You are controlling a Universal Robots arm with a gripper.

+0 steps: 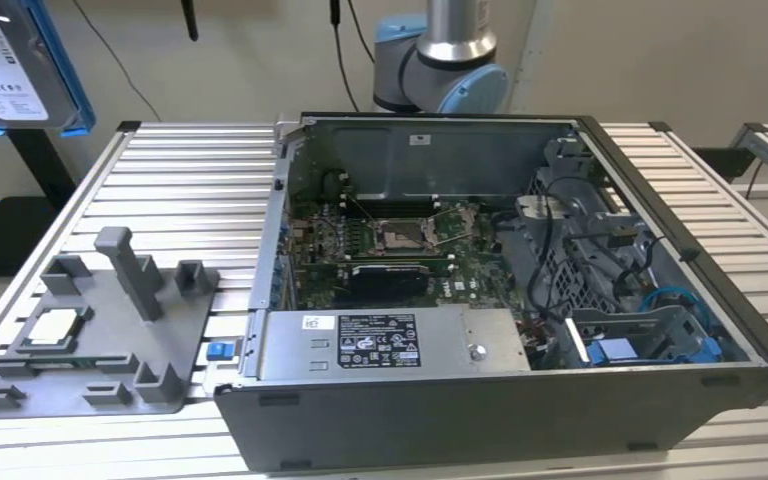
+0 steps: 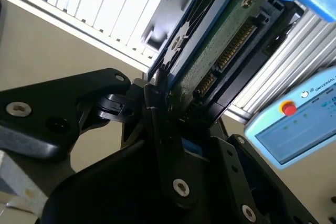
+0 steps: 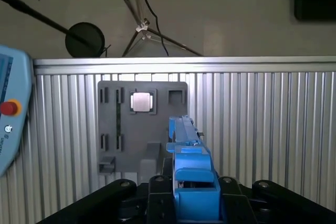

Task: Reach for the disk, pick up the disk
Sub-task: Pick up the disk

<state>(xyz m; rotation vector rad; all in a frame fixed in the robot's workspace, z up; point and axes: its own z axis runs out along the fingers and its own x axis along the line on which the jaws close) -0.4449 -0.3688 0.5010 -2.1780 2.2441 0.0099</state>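
Squeezing the disk by its blue frame, the gripper jaws hug it tight. Disk hangs high at the exterior view's left, white label w/ print showing.

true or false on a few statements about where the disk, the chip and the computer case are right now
1. The claw is shut on the disk, which is held up off the table. True.
2. The disk lies flat on the gray fixture. False: it is in the claw, in the air at the exterior view's upper left.
3. A square chip sits on the gray fixture. True.
4. The computer case is closed up. False: its side is open and the motherboard shows.
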